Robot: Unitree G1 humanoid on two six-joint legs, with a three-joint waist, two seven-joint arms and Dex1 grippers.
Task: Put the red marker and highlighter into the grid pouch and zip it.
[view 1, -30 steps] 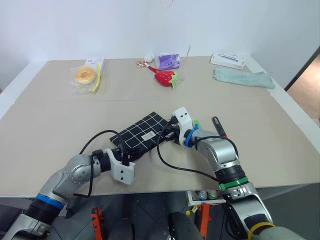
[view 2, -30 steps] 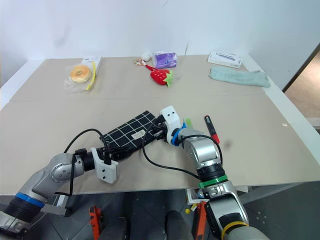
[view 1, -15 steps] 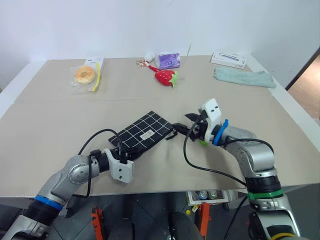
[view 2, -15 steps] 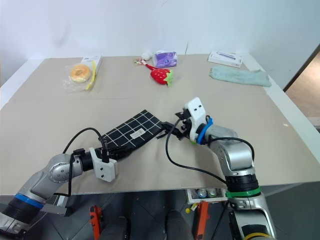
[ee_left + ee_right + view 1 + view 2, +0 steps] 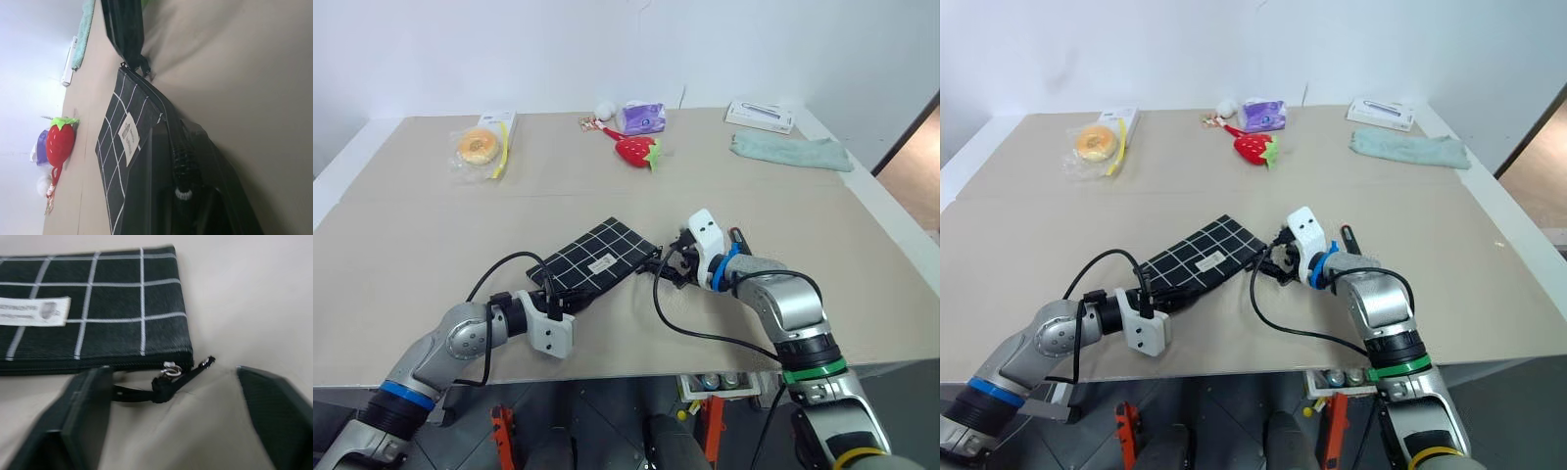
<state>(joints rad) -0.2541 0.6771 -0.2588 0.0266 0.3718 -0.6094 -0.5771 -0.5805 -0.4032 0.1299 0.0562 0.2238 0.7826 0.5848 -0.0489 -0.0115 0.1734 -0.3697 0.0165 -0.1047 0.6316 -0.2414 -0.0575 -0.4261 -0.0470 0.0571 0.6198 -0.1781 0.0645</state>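
The grid pouch (image 5: pixel 594 258) lies flat on the table, label up, its zipper side toward me. My left gripper (image 5: pixel 552 288) is shut on the pouch's near left end. My right gripper (image 5: pixel 672 265) stands open at the pouch's right end, and the black pull cord (image 5: pixel 168 382) lies between its fingers (image 5: pixel 78 416). The red marker (image 5: pixel 1345 236) lies on the table just behind my right wrist. A lime-green sliver of the highlighter (image 5: pixel 145 3) peeks out beside the right gripper in the left wrist view.
At the back of the table sit a strawberry toy (image 5: pixel 639 152), a purple packet (image 5: pixel 641 119), a bagged donut (image 5: pixel 481 147), a white box (image 5: pixel 759 117) and a teal cloth (image 5: pixel 790 153). The table's front edge runs just under both arms.
My right gripper, shut at the pouch's right end a second ago, swung right and opened, then came back to the pull cord. The left gripper kept its hold.
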